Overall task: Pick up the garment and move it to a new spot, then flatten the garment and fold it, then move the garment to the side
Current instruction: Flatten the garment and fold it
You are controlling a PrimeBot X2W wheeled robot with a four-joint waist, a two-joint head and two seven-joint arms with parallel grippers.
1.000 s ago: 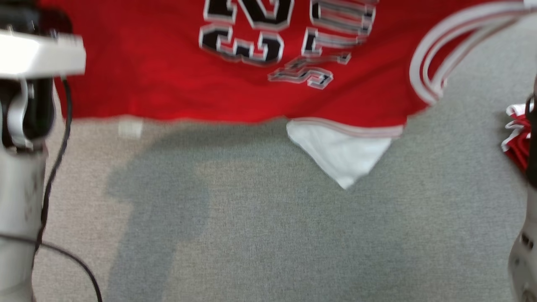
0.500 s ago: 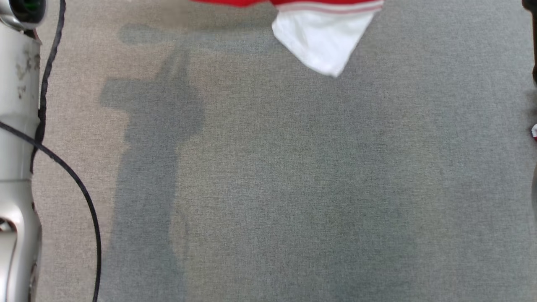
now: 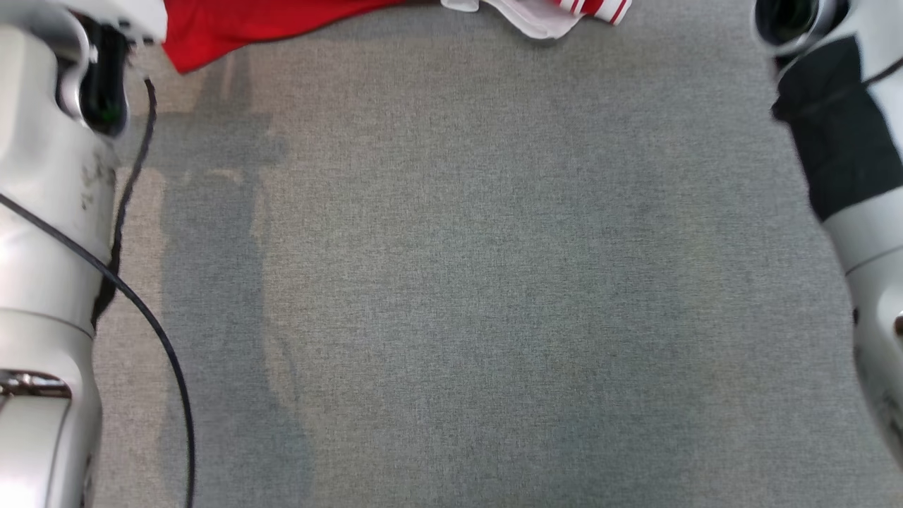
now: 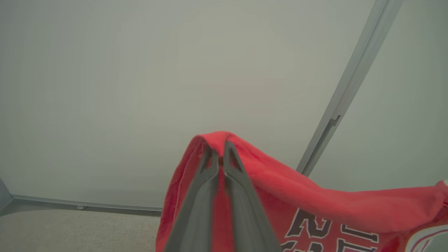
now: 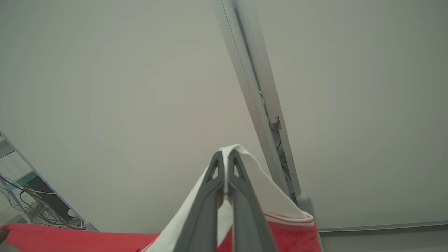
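The garment (image 3: 233, 25) is a red jersey with black-and-white lettering and white-striped trim; its lower edge hangs along the top of the head view. In the left wrist view my left gripper (image 4: 217, 148) is shut on a red fold of the garment (image 4: 315, 203), held up before a pale wall. My right gripper (image 5: 225, 157) is shut on a white part of the garment (image 5: 259, 189), with red cloth hanging below. Both pale forearms (image 3: 49, 233) frame the sides of the head view.
Grey carpet (image 3: 458, 282) spreads below, carrying the shadows of my arms. A black cable (image 3: 141, 310) runs down along the left forearm. A pale wall with a metal rail (image 5: 259, 101) stands ahead, and cabled shelving (image 5: 24, 199) shows at the right wrist view's lower left.
My arms have moved, so the jersey has slid from the upper part of the picture to the top edge. Both forearms have come further into the picture at the sides.
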